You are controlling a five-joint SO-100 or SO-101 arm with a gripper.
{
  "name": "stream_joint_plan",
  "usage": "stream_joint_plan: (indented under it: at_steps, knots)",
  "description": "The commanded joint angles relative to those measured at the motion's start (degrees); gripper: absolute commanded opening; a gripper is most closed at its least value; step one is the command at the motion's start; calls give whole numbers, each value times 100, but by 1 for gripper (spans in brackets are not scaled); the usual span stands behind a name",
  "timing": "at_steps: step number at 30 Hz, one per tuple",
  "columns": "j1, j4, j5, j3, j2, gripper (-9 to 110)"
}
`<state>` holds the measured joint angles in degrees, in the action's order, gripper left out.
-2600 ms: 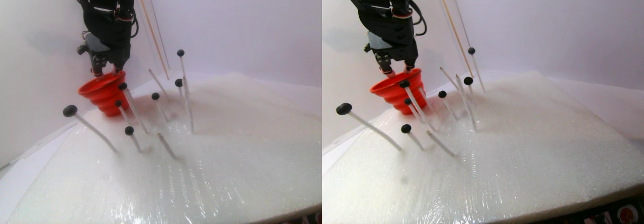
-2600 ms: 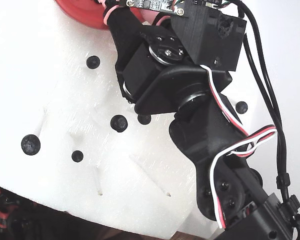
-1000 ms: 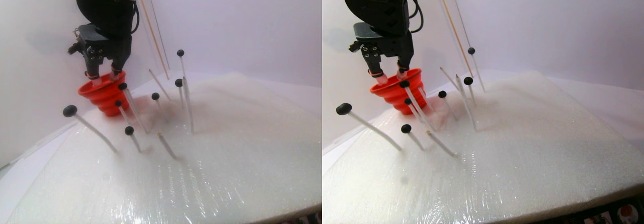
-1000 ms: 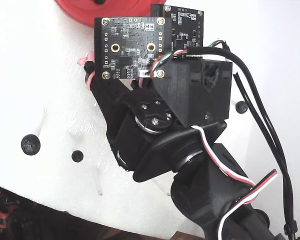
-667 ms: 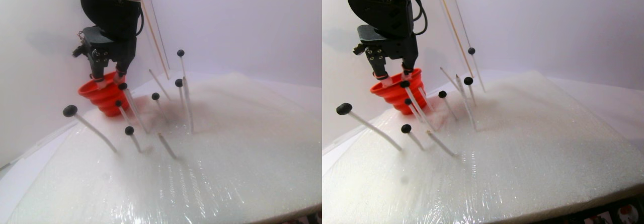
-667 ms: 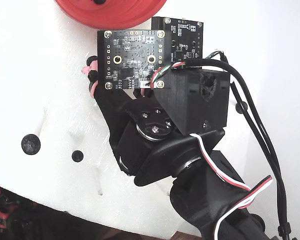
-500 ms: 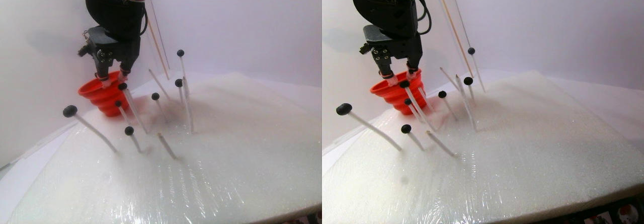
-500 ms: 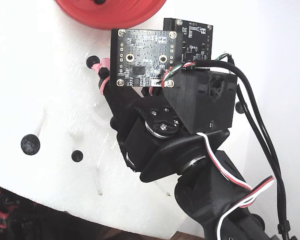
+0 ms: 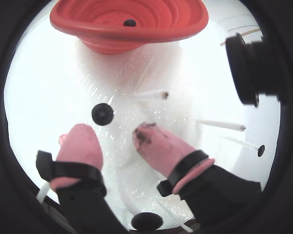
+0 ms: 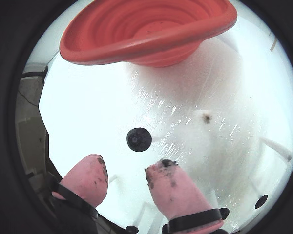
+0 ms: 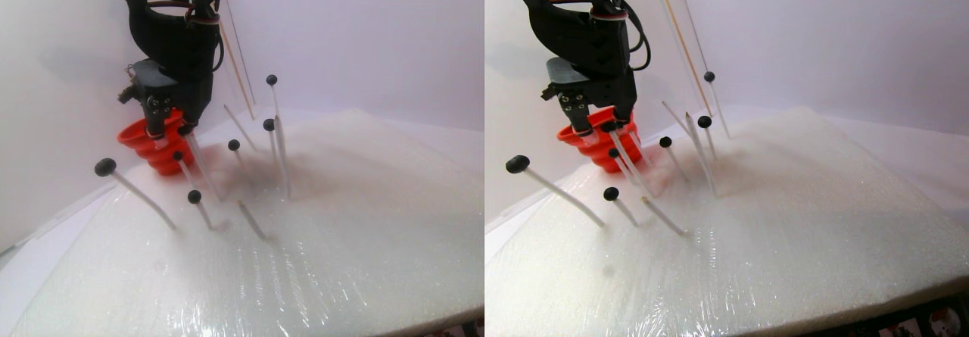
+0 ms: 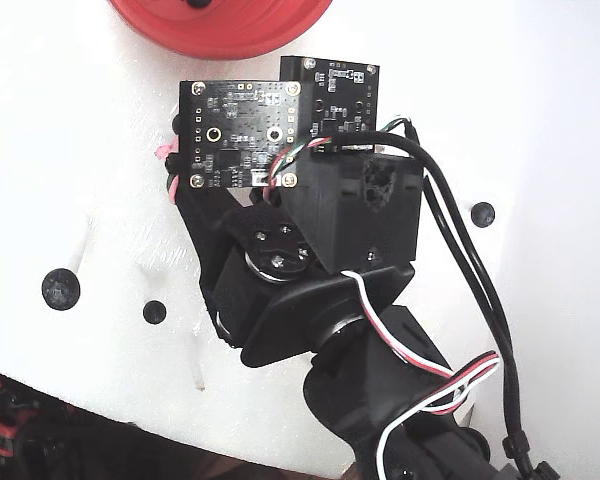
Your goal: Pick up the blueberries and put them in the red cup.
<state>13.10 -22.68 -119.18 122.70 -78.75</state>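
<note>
The red cup (image 9: 132, 29) fills the top of both wrist views (image 10: 151, 36), with one blueberry (image 9: 130, 22) lying inside it. My gripper (image 9: 111, 131) is open, and its pink fingertips (image 10: 173, 187) stand apart with nothing between them. Another blueberry (image 9: 103, 114) sits on its stick just ahead of the gap (image 10: 138, 139), not touched. In the stereo pair view the gripper (image 11: 168, 131) hangs low in front of the cup (image 11: 144, 144), among several blueberries on thin sticks (image 11: 105, 166) (image 11: 194, 196) (image 11: 234, 145). The fixed view shows the cup (image 12: 220, 25) at the top edge and the fingers hidden under the arm's circuit boards.
The sticks stand at slants in a white foam slab (image 11: 341, 223) wrapped in film. Bare sticks (image 9: 219, 125) lean close to the right finger. More berries (image 12: 61, 288) (image 12: 155, 311) (image 12: 483, 212) flank the arm. A tall thin rod (image 11: 235, 57) leans behind the arm.
The gripper has left the cup's rim in the fixed view and come back toward the berry sticks in front of the cup.
</note>
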Motion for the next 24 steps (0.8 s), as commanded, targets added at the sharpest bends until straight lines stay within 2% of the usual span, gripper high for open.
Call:
stream_joint_plan:
  at_steps: [1,24]
  knots:
    - [70,-202,105,-26,-9,15]
    - [-105,-554,167,-853,844,15]
